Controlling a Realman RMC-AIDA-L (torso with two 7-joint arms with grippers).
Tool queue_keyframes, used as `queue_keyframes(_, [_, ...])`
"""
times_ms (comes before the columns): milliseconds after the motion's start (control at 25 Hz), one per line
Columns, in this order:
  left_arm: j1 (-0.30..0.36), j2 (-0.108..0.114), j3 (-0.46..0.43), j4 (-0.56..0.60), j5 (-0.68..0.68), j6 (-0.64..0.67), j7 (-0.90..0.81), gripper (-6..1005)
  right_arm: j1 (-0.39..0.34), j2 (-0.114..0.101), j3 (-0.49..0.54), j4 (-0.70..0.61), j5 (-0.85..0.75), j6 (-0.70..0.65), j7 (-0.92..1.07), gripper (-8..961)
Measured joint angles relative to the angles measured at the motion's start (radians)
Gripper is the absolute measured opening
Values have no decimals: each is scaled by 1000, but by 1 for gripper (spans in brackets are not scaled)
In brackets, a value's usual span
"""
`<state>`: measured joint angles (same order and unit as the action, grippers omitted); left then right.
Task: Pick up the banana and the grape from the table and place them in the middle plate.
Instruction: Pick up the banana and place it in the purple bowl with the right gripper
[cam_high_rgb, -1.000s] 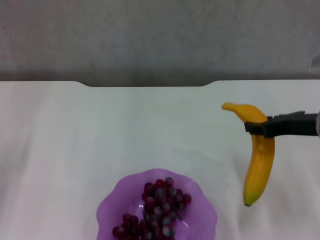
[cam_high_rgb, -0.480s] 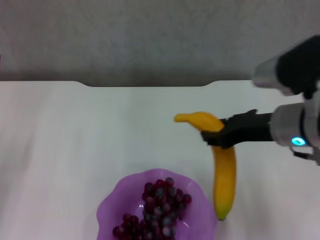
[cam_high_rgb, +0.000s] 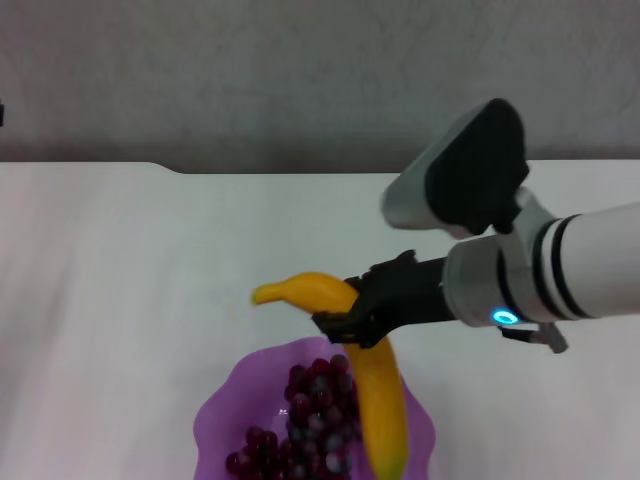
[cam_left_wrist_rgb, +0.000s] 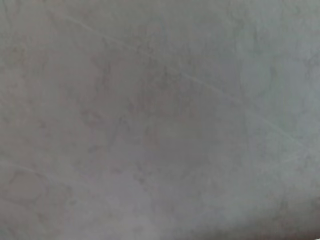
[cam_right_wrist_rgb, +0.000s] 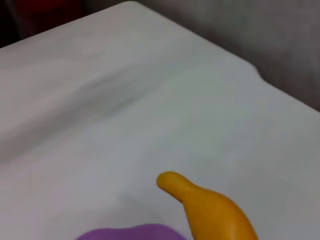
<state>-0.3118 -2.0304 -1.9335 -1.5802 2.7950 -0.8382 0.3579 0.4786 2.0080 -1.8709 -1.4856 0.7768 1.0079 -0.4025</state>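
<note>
My right gripper (cam_high_rgb: 345, 318) is shut on the banana (cam_high_rgb: 375, 400) near its stem end. The yellow banana hangs down over the right half of the middle plate (cam_high_rgb: 225, 410), above the grape bunch (cam_high_rgb: 310, 420) that lies in the plate. The plate sits at the near edge of the white table (cam_high_rgb: 130, 260). The right wrist view shows the banana's stem end (cam_right_wrist_rgb: 205, 205) and a strip of the purple plate rim (cam_right_wrist_rgb: 130, 233) below it. My left gripper is out of view; its wrist view shows only a blank grey surface.
The table's far edge has a shallow notch (cam_high_rgb: 290, 170) in front of a grey wall. The right arm's white and black body (cam_high_rgb: 500, 250) reaches in from the right over the table.
My right arm has carried the banana leftward and toward the near edge, from the table's right side to above the plate. The grapes and the plate have not moved.
</note>
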Motion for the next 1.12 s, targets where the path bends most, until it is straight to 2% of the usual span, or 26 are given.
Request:
queue_keyframes(520, [-13, -2, 2, 6, 0, 1, -1, 863, 97, 1, -88, 143, 38, -19, 12, 623])
queue_keyframes(1120, [-8, -2, 2, 2, 0, -1, -1, 863, 99, 0, -100, 124, 49, -21, 13, 649])
